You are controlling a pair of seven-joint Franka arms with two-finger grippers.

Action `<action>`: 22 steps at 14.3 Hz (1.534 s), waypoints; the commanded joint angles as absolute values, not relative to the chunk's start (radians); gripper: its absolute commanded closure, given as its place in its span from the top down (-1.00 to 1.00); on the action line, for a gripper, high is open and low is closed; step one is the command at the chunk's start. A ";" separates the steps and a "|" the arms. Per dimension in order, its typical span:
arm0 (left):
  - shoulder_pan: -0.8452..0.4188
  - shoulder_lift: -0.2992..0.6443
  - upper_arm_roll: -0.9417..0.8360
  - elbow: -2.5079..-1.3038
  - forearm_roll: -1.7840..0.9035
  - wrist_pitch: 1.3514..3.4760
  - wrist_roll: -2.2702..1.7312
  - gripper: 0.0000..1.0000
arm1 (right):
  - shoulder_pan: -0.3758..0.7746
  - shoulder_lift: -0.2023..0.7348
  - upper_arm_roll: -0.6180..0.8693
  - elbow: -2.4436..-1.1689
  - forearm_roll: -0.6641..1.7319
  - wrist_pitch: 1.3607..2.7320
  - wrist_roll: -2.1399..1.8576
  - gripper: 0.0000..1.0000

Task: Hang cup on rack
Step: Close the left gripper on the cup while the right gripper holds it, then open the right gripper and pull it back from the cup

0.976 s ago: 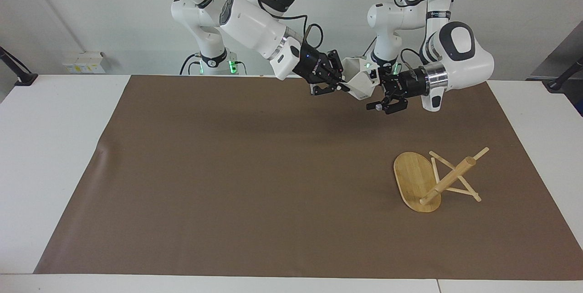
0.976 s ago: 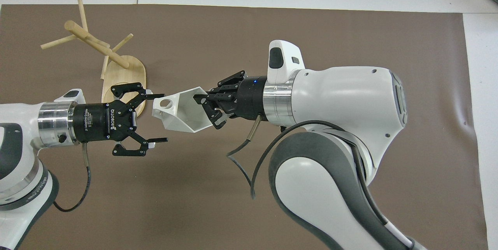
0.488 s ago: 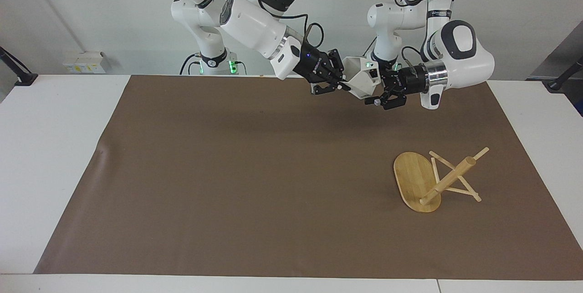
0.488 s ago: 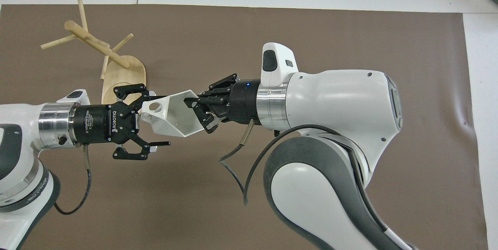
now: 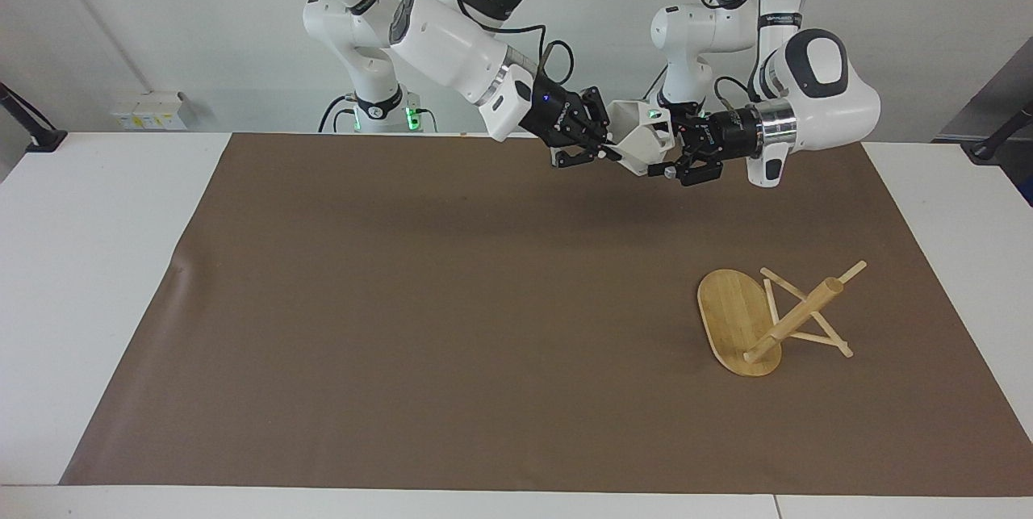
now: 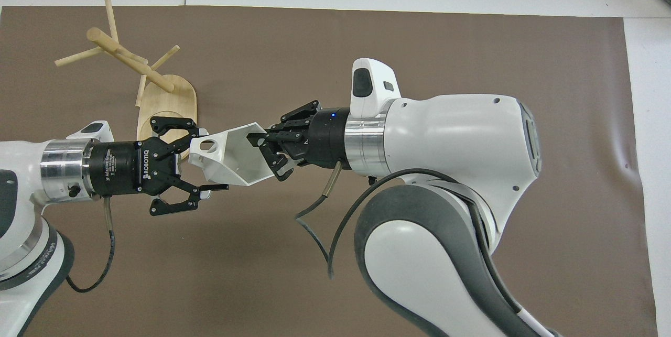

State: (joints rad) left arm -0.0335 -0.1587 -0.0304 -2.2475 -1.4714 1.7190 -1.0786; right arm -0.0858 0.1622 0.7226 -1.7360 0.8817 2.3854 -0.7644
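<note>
Cup: the small white faceted mug with a blocky, hole-pierced handle [image 6: 230, 156] is being held in the air over the brown mat, at the robots' edge of it and toward the left arm's end of the table; its mouth is being turned toward the right gripper and its handle toward the left one.

Cup contents: nothing is being seen inside the open mouth in the overhead view.

Right gripper: the right gripper [image 6: 270, 151] is being kept clamped on the cup's rim, one finger inside the mouth and one outside.

Left gripper: the left gripper [image 6: 209, 161] is still spread wide around the handle end, one finger beside the handle's top, the other below the cup; whether either finger is touching yet is not clear from these views.

Change: over the last second the left gripper's open fingers have begun to be closed around the handle end.

Meaning: a hand-over to the left arm is judged to be under way, with closing still to be finished.

Rack: the light bamboo mug tree with an oval base, thick post and thin crossing pegs [image 5: 775, 317] is standing on the mat, farther from the robots than the cup; nothing is being carried on its pegs.

Mat: the brown paper sheet [image 5: 403, 325] is being used as cover for the white table [image 5: 81, 277].
</note>
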 commanded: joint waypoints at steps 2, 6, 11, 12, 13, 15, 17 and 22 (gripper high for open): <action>-0.041 -0.186 -0.029 -2.276 -1.465 1.729 -1.085 -1.00 | -0.098 0.161 0.739 -1.732 0.896 2.402 -0.733 -1.00; -0.032 -0.184 -0.029 -2.272 -1.443 1.717 -1.092 -1.00 | -0.098 0.161 0.739 -1.732 0.896 2.396 -0.707 -1.00; -0.015 -0.184 -0.028 -2.264 -1.402 1.713 -1.097 -1.00 | -0.098 0.158 0.741 -1.729 0.893 2.399 -0.620 0.01; -0.011 -0.184 -0.028 -2.263 -1.396 1.712 -1.100 -1.00 | -0.098 0.158 0.741 -1.729 0.891 2.404 -0.620 0.49; -0.009 -0.184 -0.026 -2.257 -1.381 1.703 -1.109 -1.00 | -0.098 0.158 0.741 -1.729 0.890 2.408 -0.621 0.92; 0.023 -0.180 -0.028 -2.246 -1.342 1.684 -1.111 -1.00 | -0.098 0.158 0.741 -1.729 0.887 2.407 -0.623 1.00; 0.034 -0.178 -0.026 -2.230 -1.303 1.677 -1.111 -1.00 | -0.098 0.158 0.741 -1.729 0.888 2.405 -0.620 1.00; 0.058 -0.184 -0.026 -2.223 -1.149 1.677 -1.111 -1.00 | -0.098 0.150 0.739 -1.729 0.882 2.401 -0.553 1.00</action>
